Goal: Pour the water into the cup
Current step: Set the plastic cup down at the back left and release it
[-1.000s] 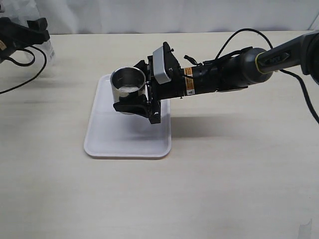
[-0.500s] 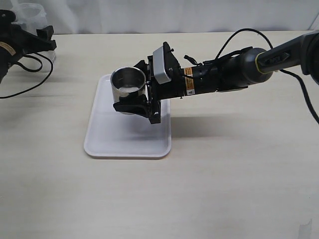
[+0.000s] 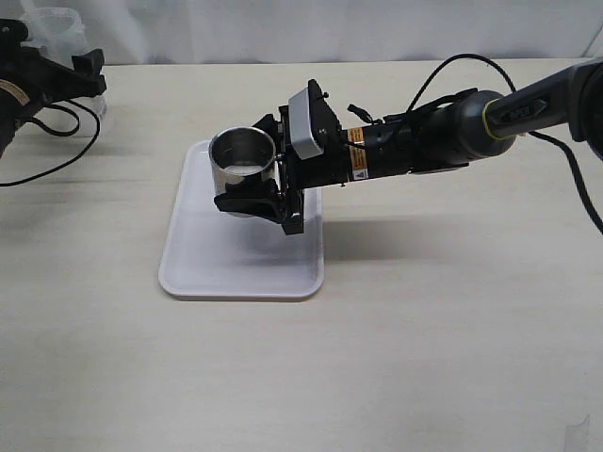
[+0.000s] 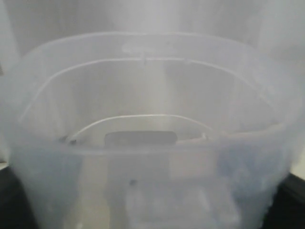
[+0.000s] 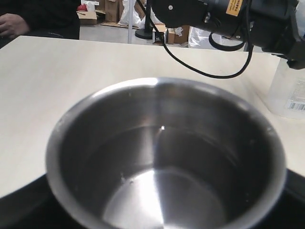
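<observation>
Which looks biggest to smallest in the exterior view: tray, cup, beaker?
1. tray: clearly the largest.
2 and 3. cup and beaker: not safe to rank. The beaker is mostly hidden at the far corner of the table, so its full size doesn't show, and distance may shrink it.

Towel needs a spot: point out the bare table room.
Free: table nearer the camera than the tray, and the tray's near half. Crowded: tray's far end, right tool gripping the cup; far-left corner, left tool with beaker.

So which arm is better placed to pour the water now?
Left: the left pincer is open around the beaker, while the right pincer is busy holding the cup upright.
</observation>
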Available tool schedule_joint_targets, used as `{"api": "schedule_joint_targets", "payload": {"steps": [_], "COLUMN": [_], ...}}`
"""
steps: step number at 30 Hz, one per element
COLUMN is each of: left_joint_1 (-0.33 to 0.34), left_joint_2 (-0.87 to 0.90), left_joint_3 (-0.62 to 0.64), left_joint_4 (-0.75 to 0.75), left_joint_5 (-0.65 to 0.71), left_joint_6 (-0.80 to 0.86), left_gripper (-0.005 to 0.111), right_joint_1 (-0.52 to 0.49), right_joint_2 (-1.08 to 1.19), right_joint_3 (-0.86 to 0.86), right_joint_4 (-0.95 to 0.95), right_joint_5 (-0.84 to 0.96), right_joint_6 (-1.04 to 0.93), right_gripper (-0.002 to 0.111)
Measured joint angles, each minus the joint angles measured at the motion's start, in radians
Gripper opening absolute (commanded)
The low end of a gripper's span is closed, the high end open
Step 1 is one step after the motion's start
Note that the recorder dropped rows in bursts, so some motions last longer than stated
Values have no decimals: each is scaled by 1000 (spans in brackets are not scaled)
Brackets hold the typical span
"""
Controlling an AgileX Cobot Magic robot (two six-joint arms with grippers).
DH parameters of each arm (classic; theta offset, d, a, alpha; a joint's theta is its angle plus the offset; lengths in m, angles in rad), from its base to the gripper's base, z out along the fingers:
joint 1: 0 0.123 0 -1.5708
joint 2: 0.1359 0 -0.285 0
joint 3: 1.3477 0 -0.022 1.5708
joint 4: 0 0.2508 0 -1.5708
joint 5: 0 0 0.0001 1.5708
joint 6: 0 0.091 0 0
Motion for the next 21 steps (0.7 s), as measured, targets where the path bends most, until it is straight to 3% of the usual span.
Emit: {"api": "schedule_joint_targets", "payload": {"steps": [12,21], "left_joint_1": [0,0], "left_joint_2": [0,-62], "left_joint_3": [11,119], "left_joint_4": [6,8], "left_joint_5": [22,-40], "left_joint_6": [-73,-59], "left_gripper": [85,85], "right_joint_1": [0,0], "right_joint_2": [0,0], "right_joint_3": [0,0], "right_joint_4": [-2,-4], "right_joint_5": [0,0], "right_joint_6": [2,2], "right_gripper": [4,4]}}
